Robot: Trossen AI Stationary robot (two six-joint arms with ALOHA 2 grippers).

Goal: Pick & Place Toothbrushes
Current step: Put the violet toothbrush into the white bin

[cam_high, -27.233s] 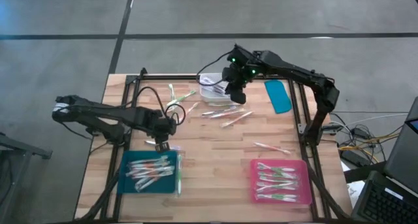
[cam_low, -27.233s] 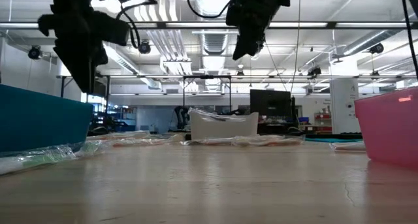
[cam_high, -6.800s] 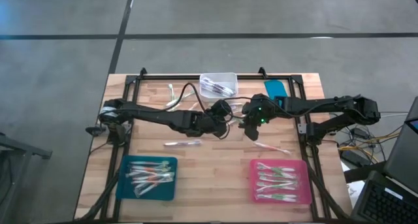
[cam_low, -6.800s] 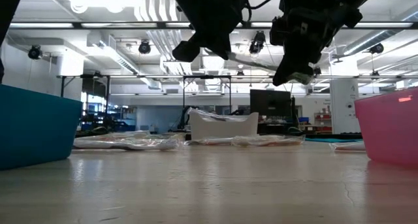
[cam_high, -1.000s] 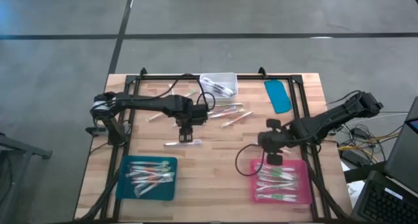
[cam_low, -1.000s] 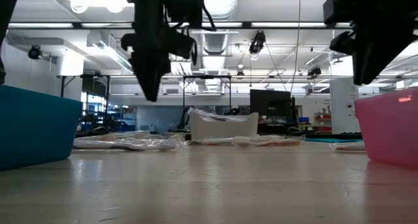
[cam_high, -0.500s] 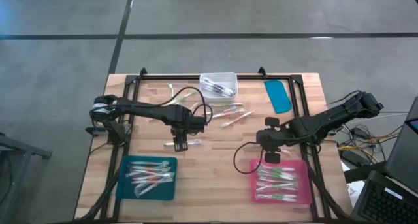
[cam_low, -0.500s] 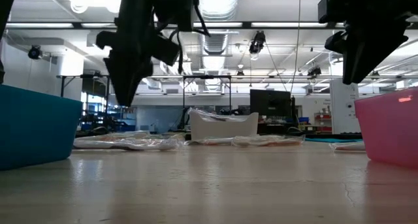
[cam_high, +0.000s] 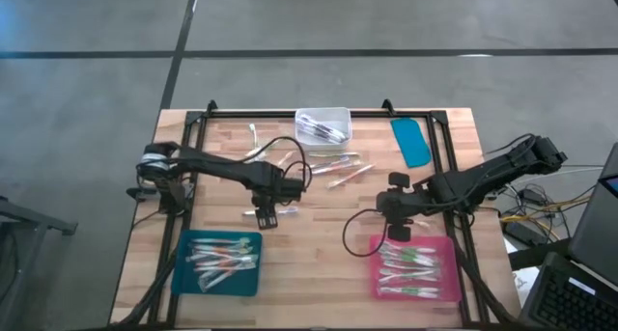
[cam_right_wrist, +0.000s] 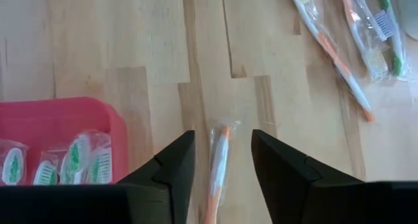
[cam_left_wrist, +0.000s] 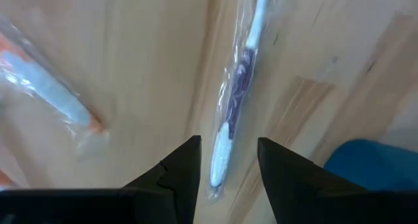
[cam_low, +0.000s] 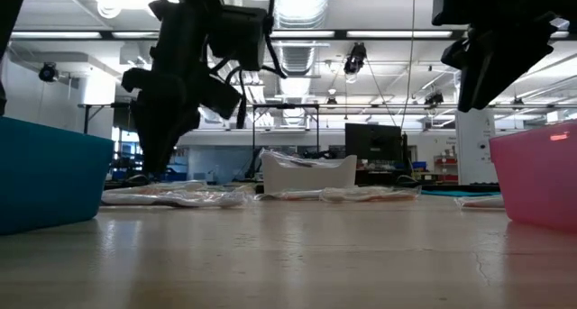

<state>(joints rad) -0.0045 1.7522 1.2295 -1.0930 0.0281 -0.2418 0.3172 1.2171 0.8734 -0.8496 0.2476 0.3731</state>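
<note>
A clear-wrapped toothbrush with a purple and white handle [cam_left_wrist: 234, 106] lies on the wood left of centre [cam_high: 253, 213]. My left gripper [cam_left_wrist: 227, 160] points down just above it, open, one finger on either side of its end, touching nothing. My right gripper [cam_right_wrist: 222, 155] hangs open above the far edge of the pink tray [cam_high: 439, 273], slanting down. An orange wrapped toothbrush [cam_right_wrist: 218, 160] lies on the wood in line with the gap between its fingers. Both trays hold several wrapped toothbrushes: pink [cam_right_wrist: 72, 162], teal [cam_high: 220, 262].
Several loose wrapped toothbrushes [cam_high: 333, 167] lie mid-table in front of the white bin [cam_high: 323, 124]. A teal lid [cam_high: 411, 141] lies at the back right. An orange toothbrush [cam_left_wrist: 55, 93] lies near my left gripper. A black frame [cam_high: 193, 128] borders the table.
My left gripper has come down and moved toward the table's centre, ending low over the purple-handled toothbrush, with its wrist rolled a little. My right gripper has moved across to the pink tray and come down.
</note>
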